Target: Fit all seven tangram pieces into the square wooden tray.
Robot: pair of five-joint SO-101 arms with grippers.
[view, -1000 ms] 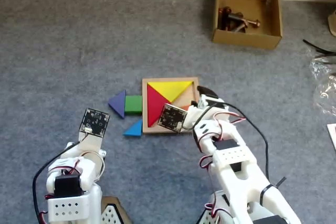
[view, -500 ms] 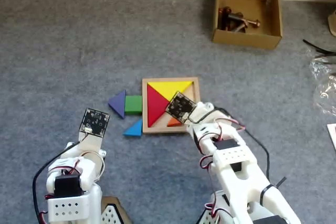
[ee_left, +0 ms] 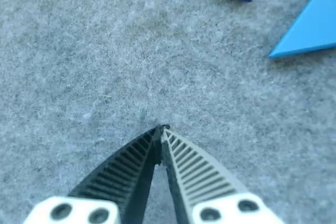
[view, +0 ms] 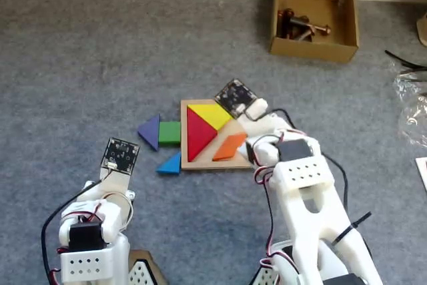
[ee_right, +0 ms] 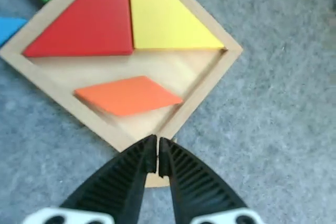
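Three of the tangram pieces lie inside the square wooden tray [view: 208, 167], which sits mid-tabletop [view: 100, 51] on the grey felt. The red triangle [view: 198, 135] and the yellow triangle [view: 212, 114] are butted along one shared edge and squared into the rim. This looks deliberate, since the two big pieces fix the layout for the rest. The orange parallelogram [view: 230, 147] rests loose on the bare wood below them, slanted and clear of the red edge. I judge it dropped in but not yet seated.

Three more pieces wait on the felt just beside the tray's far side from the right arm: the purple triangle [view: 150, 131], the green square [view: 169, 133] touching it, and the blue triangle [view: 171, 164] near the tray's corner. They sit nearer the left arm, which would be the natural one to fetch them.

The right gripper [ee_right: 158, 153] hangs over the tray's corner rim with its fingers pressed together and holding nothing. The left gripper [ee_left: 159, 135] hangs over bare felt short of the blue triangle, its fingers likewise closed and empty.

A cardboard box [view: 312, 50] of odd parts stands well apart.
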